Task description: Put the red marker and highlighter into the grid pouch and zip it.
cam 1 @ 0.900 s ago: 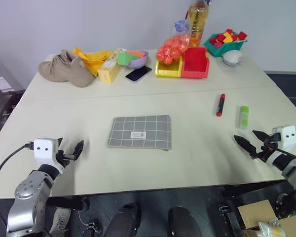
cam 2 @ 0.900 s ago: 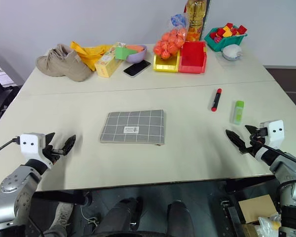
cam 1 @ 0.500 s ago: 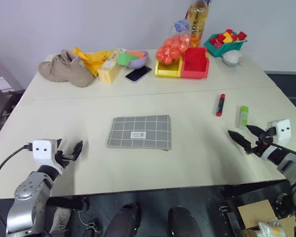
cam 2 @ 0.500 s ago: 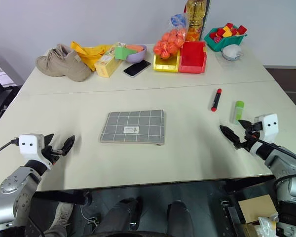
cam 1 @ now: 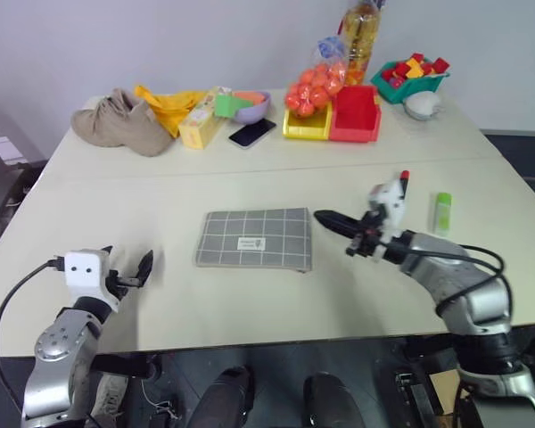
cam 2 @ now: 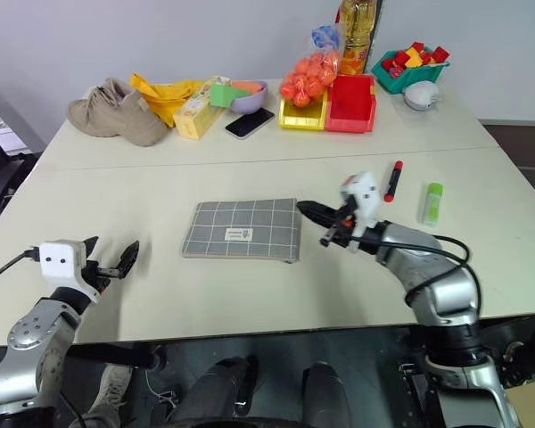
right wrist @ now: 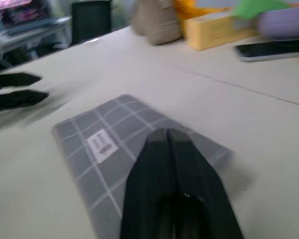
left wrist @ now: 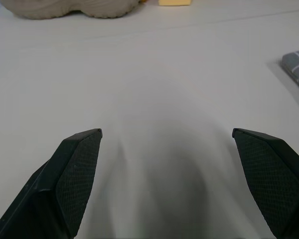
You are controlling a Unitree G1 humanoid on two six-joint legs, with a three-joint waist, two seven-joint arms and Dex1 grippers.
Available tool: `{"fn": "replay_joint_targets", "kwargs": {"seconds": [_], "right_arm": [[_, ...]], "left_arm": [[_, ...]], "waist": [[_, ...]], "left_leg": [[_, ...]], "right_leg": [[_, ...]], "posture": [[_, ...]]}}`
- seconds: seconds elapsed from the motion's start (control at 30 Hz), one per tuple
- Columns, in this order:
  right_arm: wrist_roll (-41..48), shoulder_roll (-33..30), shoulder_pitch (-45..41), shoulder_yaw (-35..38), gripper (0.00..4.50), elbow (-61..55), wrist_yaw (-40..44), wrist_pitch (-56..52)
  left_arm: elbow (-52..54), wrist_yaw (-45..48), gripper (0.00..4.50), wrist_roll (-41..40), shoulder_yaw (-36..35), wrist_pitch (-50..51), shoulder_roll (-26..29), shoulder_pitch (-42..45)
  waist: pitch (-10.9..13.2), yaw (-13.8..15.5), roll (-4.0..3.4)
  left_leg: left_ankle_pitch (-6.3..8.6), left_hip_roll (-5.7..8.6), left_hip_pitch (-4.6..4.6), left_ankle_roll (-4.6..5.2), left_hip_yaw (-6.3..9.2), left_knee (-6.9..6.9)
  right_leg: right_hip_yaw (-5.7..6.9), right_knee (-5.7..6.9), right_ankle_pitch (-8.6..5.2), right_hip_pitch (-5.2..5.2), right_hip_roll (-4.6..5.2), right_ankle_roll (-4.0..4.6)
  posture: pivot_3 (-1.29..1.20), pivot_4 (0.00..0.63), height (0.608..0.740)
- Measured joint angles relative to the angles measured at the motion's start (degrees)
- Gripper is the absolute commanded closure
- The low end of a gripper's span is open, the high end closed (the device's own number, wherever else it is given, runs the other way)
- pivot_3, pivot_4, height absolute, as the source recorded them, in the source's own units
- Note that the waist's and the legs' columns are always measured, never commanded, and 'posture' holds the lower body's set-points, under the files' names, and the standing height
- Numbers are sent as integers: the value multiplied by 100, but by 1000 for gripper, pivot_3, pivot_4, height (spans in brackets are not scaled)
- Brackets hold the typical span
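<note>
Your right gripper (cam 2: 310,210), fingers pressed together, is hovering just beside the grid pouch (cam 2: 242,229) edge. Red marker (cam 2: 393,179) & highlighter (cam 2: 432,202) are lying behind it on the desk (cam 2: 205,169). Left gripper (cam 1: 139,268) is gaping wide, well apart.

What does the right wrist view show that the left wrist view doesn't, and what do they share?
Right wrist view alone: the right hand, fingers shut, pointing over the grid pouch to the right of its white label, with a black phone, a yellow box and the left hand across the table. Left wrist view alone: the left hand's open fingers over bare table. Both: the grid pouch, though just a corner in the left wrist view, and the beige shoe.
</note>
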State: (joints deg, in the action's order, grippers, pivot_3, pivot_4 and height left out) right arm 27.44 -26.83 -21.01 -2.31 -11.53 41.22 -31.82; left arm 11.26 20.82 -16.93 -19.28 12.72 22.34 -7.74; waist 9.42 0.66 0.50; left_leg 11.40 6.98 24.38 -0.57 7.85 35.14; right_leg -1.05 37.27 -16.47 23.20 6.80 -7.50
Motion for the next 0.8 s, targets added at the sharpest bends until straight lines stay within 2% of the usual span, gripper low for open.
{"fn": "replay_joint_targets", "kwargs": {"seconds": [0.07,0.17,0.37,0.47,0.57,0.8], "right_arm": [[-383,393,-240,-410,4466,333,-305,16],[-950,585,-471,-810,4466,1029,-693,28],[-1230,664,-569,-814,4466,1586,-813,104],[-1278,708,-630,-784,4466,1785,-802,145],[-1311,737,-652,-769,4466,1862,-774,199],[-1379,831,-690,-766,4466,1920,-744,227]], "left_arm": [[-5,74,0,47,53,-71,75,23],[-5,183,0,145,64,-144,203,39],[-121,511,0,372,95,-467,555,-57],[-540,839,0,681,284,-966,991,71],[-1045,1081,0,970,565,-1570,1160,393],[-2672,1916,0,1618,1604,-3722,1412,1872]], "waist": [[0,-20,0],[0,-8,0],[-3,-10,3],[-4,-3,3],[-4,0,3],[-4,-24,3]], "left_leg": [[-2,-2,0,-3,0,-3],[-2,4,0,-3,0,-5],[-1,2,-11,-2,0,-6],[-1,2,-28,-3,0,-10],[-1,4,-28,-3,0,-10],[-2,4,-29,-4,-1,-13]], "right_leg": [[-1,3,1,1,-1,1],[0,3,1,12,-1,1],[-1,3,2,5,-3,1],[-1,4,1,-9,-2,2],[-1,3,1,-8,-2,1],[-2,6,2,-4,-2,0]], "posture": [[0,150,740],[0,150,740],[0,150,740],[0,150,740],[0,150,740],[0,150,740]]}}
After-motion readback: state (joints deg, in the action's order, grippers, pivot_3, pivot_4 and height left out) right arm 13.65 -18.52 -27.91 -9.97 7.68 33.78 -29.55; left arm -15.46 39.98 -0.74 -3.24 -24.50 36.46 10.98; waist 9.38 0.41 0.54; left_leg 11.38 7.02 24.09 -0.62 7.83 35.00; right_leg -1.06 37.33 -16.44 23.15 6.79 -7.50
